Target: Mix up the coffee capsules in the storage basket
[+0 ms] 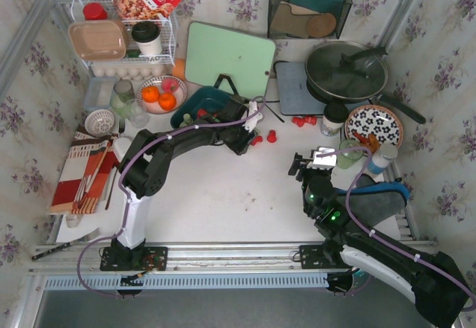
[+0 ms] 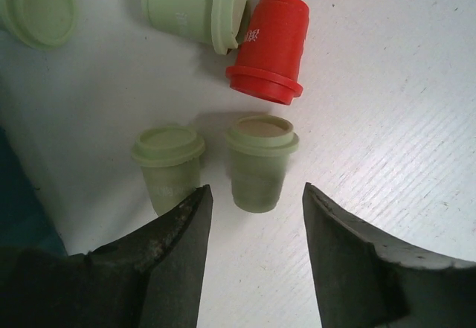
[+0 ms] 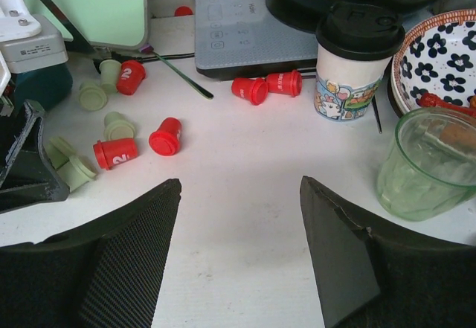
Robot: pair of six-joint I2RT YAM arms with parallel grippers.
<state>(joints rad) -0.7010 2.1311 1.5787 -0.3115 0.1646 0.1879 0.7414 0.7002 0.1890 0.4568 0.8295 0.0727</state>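
Left fingers (image 2: 167, 268): apart, pale green capsule (image 2: 259, 163) just ahead of the gap.
Right fingers (image 3: 111, 268): apart, empty.
Capsules: tapered rimmed cups on bench (image 2: 387, 120); left wrist view shows four green and one red capsule (image 2: 268, 49).
Storage basket (image 1: 204, 99): teal, upper left of centre.

five red coffee capsules (image 3: 165, 136) loose on the table (image 3: 245, 194), at least five pale green capsules (image 3: 119, 126) among them, one teal storage basket (image 1: 212, 97), two oranges (image 1: 151, 94), one green cutting board (image 1: 229, 59), one lidded frying pan (image 1: 346, 71), one flowered bowl (image 1: 374, 125), one green glass (image 3: 428, 164)
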